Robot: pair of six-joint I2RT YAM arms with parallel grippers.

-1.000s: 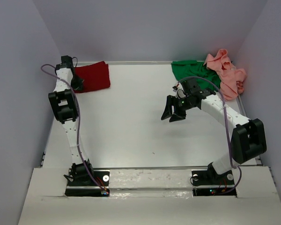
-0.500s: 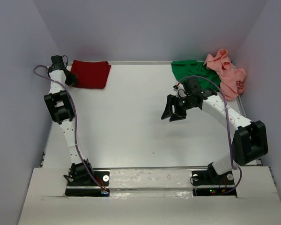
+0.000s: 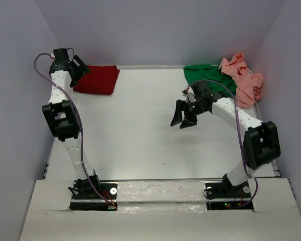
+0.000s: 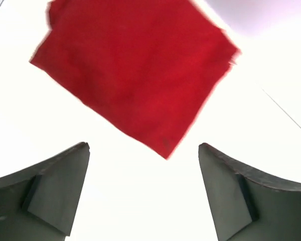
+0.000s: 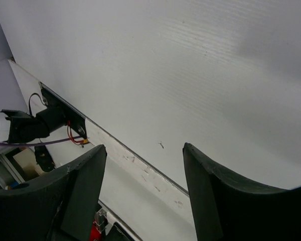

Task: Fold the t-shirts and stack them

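Because the green t-shirt (image 3: 203,75) looks soft, light and limp, you should pinch its near edge against the tabletop (image 3: 135,135); left tool (image 4: 144,146) and right tool (image 3: 183,120) both gape empty.

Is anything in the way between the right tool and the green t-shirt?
Nothing visible. Only bare table lies between the right tool and the green t-shirt; the salmon t-shirt is bunched to its right, out of the way.

The left arm (image 3: 65,120) stretches up the left side of the frame, with the left gripper (image 3: 76,68) at upper left, jaws spread wide and empty. The right arm (image 3: 241,125) bends in from lower right. The right gripper (image 3: 183,119) hangs right of centre, jaws apart, holding nothing.
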